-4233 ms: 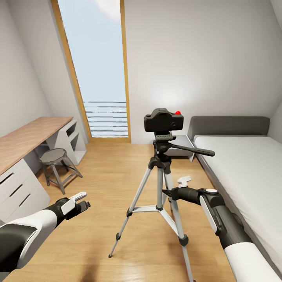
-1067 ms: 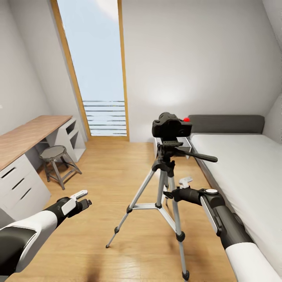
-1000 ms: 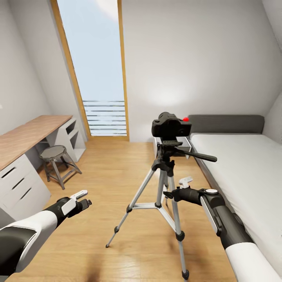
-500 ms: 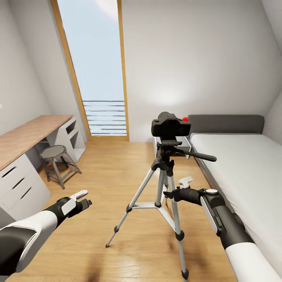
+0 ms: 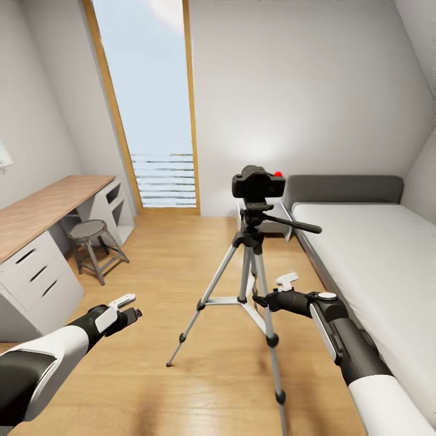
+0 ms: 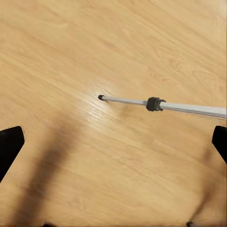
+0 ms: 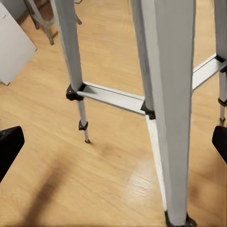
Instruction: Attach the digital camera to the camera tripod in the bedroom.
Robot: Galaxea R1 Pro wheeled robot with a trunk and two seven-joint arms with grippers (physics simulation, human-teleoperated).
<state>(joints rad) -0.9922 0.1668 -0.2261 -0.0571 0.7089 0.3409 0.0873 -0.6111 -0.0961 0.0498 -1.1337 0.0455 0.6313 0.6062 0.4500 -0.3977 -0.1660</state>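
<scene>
Nearest the viewer, the left gripper [image 5: 129, 306] hangs over the wood floor [image 5: 151, 369], well to the left of the camera tripod [image 5: 250, 284] — its jaws stand wide and hold nothing, with the two black fingertips [image 6: 10, 147] at opposite edges of the left wrist view. That view also takes in one silver tripod leg [image 6: 163, 105], running flat across the floorboards to its black foot.

The right gripper [image 5: 275, 292] sits just right of the tripod's near leg, at the level of the leg braces; its jaws are likewise wide and empty, and whether a finger touches the leg cannot be told. In the right wrist view a grey leg [image 7: 166, 94] stands close ahead, with the horizontal brace [image 7: 113, 98] behind it.

The tripod stands upright on the floor, three legs spread. The digital camera [image 5: 258, 184] is seated on the tripod's black head — red button up — with the long pan handle [image 5: 293, 225] reaching toward the bed [image 5: 369, 254].

Left of the tripod: a round stool [image 5: 89, 233] and the wooden tabletop [image 5: 45, 209] with white drawers. Behind the tripod: a tall wood-framed window [image 5: 151, 103] and the white-grey bedroom wall [image 5: 303, 91].
</scene>
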